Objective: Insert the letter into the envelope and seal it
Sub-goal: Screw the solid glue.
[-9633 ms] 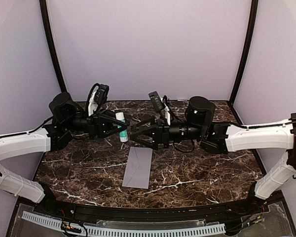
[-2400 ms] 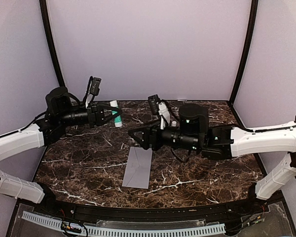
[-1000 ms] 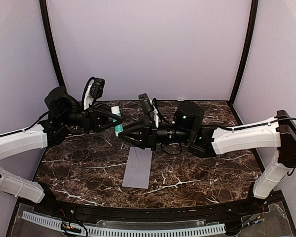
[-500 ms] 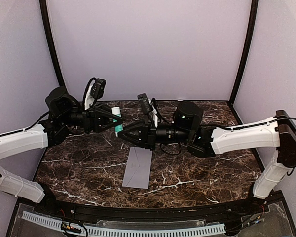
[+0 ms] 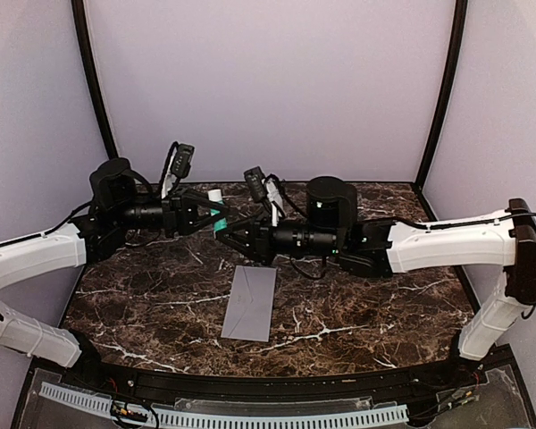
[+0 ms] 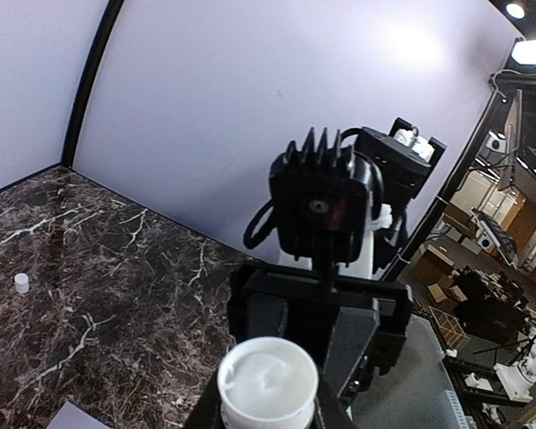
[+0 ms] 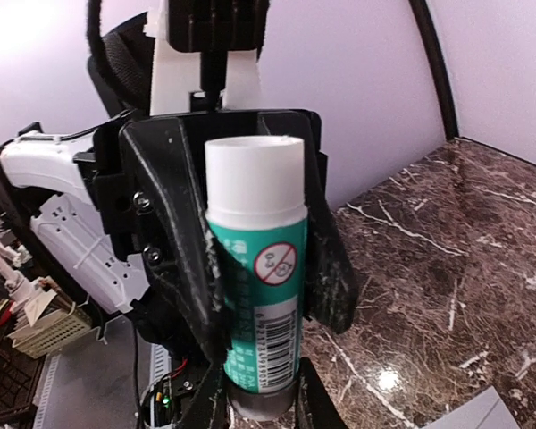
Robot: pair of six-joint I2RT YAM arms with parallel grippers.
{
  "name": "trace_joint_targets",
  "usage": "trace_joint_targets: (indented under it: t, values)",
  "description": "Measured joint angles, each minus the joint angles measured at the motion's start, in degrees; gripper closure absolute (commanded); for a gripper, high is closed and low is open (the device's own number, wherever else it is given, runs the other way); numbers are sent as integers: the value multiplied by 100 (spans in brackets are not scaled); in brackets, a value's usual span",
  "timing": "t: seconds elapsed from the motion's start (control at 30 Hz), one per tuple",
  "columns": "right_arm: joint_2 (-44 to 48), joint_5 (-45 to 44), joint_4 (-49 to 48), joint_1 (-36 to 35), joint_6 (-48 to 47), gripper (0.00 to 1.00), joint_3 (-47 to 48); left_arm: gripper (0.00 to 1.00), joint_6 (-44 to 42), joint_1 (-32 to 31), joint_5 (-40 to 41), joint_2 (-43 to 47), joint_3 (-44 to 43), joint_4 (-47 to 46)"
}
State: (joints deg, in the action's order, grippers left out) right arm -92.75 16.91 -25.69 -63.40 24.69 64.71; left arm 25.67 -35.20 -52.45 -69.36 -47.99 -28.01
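On the glue stick (image 7: 250, 223) we see a red prohibition sign (image 7: 275, 264). Below it sits a barcode (image 7: 266, 344); we cannot read its digits.

We watch the right end effector (image 7: 257, 402), gaping around the foot of the glue stick (image 7: 255, 259) a second ago, now pinched on it. The left end effector (image 5: 211, 211), gripping the stick's middle, has carried it slightly farther from the arms' bases, the right arm following leftward.

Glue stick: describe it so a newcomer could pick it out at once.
Over the marble table's far side, beyond the grey envelope, the left gripper meets the right gripper. The glue stick is held between them: the only white-topped teal tube, with a barcode label.
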Motion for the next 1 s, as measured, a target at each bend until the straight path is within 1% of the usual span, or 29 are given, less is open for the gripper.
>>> trace_joint_targets:
  t: [0.07,0.17,0.37,0.5,0.63,0.7,0.73,0.77,0.83,0.9,0.97,1.0]
  values:
    - [-4,-507,568,-92,-142,100,238,100,-92,15,289,0,-4,177]
    - [-164,-1569,1611,-315,-365,100,863,100,-201,35,702,2,-33,391]
    - [-933,-3320,3117,-638,-555,100,2218,100,-306,133,1552,-87,-74,750]
    - [-1412,-4076,3770,-726,-476,100,2780,100,-278,136,1902,-337,-76,866]
    - [-1635,-4374,4035,-745,-339,99,2959,100,-195,136,2017,-542,-74,907]
    - [-1631,-4369,4063,-745,-302,90,2933,100,-140,136,2009,-579,-74,907]
    - [-1598,-4350,3993,-745,-297,83,2870,100,-122,136,2006,-579,-74,907]
    - [-1537,-4310,3895,-743,-291,75,2763,100,-107,133,1996,-575,-74,909]
    - [-1360,-4131,3650,-719,-280,51,2474,100,-87,101,1974,-542,-72,927]
    - [-1097,-3762,3300,-669,-251,35,2092,100,-70,39,1950,-420,-44,953]
    - [-785,-3390,2848,-603,-184,28,1600,100,-57,20,1954,-203,22,944]
    - [-538,-3045,2505,-546,-166,25,1187,100,-52,22,1956,-79,52,938]
